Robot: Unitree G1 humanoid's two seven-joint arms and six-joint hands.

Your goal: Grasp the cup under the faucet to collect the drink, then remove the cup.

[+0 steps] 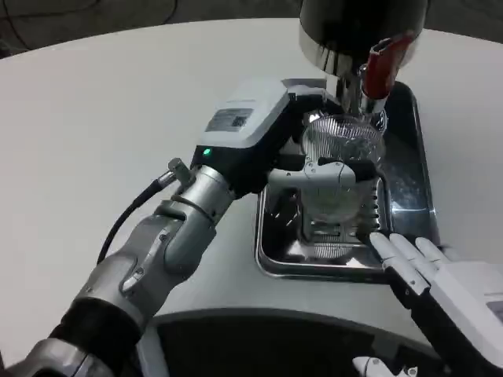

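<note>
A clear ribbed plastic cup (339,157) is held by my left hand (302,149), whose fingers (330,174) wrap around its side. The cup stands roughly upright over the steel drip tray (409,196), just below and in front of the faucet with the red lever (381,67). The dispenser's dark body (354,23) rises behind it. Whether there is liquid inside the cup I cannot tell. My right hand (440,279) waits at the tray's near right corner, fingers straight and apart, holding nothing.
The drip tray has a slotted grate (334,232) in its middle. White round tabletop (118,118) stretches to the left and back. A black cable (130,220) runs along my left forearm. The table's dark front edge (259,338) lies close below.
</note>
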